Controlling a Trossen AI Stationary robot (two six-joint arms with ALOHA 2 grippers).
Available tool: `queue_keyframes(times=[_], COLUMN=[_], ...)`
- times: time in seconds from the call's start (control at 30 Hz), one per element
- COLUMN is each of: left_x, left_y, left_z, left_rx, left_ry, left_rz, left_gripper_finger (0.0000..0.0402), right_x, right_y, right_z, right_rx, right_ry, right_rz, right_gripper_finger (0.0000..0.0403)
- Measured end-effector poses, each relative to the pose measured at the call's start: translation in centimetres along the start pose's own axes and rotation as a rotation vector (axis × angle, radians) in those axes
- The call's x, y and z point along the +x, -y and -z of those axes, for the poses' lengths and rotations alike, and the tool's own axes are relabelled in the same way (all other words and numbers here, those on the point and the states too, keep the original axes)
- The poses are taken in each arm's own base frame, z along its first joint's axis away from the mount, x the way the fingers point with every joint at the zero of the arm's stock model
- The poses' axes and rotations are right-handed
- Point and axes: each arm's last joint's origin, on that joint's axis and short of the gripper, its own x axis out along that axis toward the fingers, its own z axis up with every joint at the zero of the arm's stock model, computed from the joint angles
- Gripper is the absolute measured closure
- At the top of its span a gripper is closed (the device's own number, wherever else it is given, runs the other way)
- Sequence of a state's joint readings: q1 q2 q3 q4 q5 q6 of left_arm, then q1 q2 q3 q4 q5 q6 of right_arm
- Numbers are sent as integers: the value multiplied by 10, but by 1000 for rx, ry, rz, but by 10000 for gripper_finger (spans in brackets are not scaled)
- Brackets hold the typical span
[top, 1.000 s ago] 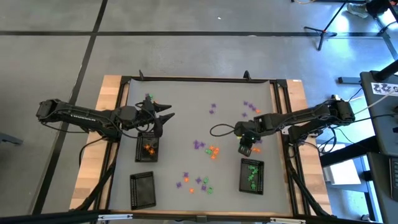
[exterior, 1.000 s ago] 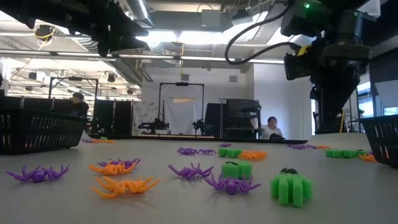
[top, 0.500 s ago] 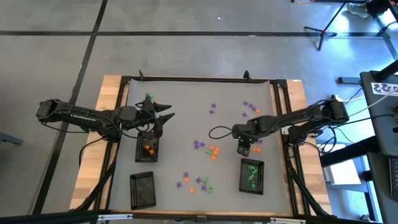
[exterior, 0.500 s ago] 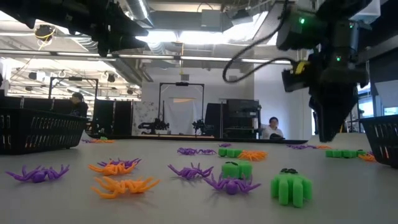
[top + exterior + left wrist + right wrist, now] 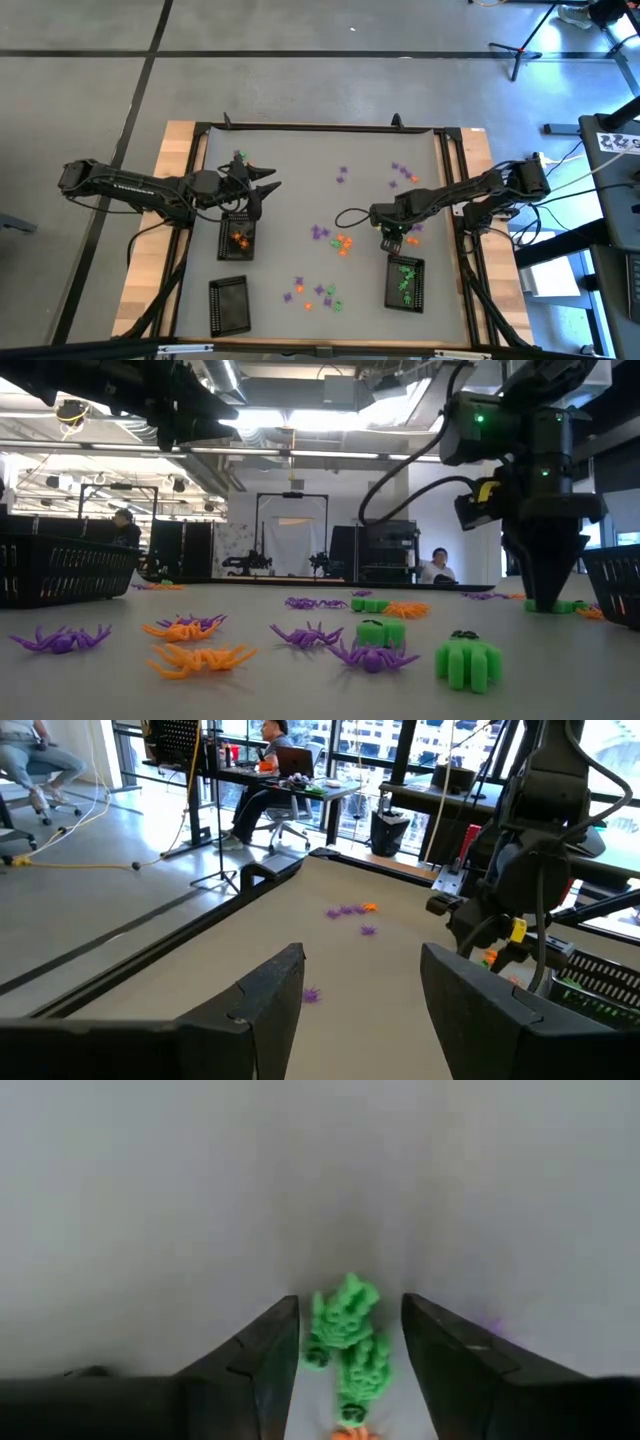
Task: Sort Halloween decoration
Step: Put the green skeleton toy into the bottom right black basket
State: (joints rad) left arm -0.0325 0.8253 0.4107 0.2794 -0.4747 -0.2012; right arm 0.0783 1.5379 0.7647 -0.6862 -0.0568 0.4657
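Small plastic trinkets lie scattered on the grey table: purple ones [image 5: 319, 232], orange ones [image 5: 343, 243] and green ones [image 5: 331, 297]. My right gripper [image 5: 391, 241] points down at the table, open. Its fingers stand on either side of two green trinkets [image 5: 348, 1342] without touching them. In the low view the right gripper [image 5: 545, 598] reaches down to a green trinket [image 5: 553, 606]. My left gripper [image 5: 272, 181] waits open at the table's left, above the tray with orange trinkets [image 5: 237, 240]; the left wrist view shows the left gripper [image 5: 360, 965] with a wide gap.
Three black mesh trays sit on the table: one with orange trinkets [image 5: 226, 222], one with green trinkets [image 5: 404, 283] just near of my right gripper, and a bare one [image 5: 229, 305] at the near left. More purple trinkets [image 5: 400, 170] lie at the far right. People sit in the room behind.
My right gripper has come down from well above the table until its fingertips are at the table top around the green trinkets, shifting slightly toward the table's left. The left arm has kept still.
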Motion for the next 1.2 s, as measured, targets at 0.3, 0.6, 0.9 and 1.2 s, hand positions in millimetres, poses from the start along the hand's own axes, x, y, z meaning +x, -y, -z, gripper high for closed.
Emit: queue_keyframes(times=[0.3,0.6,0.9,1.2], left_x=[0,0,0,0], left_y=[0,0,0,-1], left_z=[0,0,0,2], left_rx=[2,2,2,6], left_ry=[-1,0,-1,-20], left_rz=[-5,-7,-7,-11], left_gripper_finger=[208,208,208,208], right_x=[0,-5,-35,-76], right_y=[2,1,-9,-39], right_z=[1,0,-15,2], right_rx=[-56,-71,-70,-100], right_ry=[-1,-7,-17,45], right_rz=[49,53,32,-61], right_gripper_finger=[307,374,392,387])
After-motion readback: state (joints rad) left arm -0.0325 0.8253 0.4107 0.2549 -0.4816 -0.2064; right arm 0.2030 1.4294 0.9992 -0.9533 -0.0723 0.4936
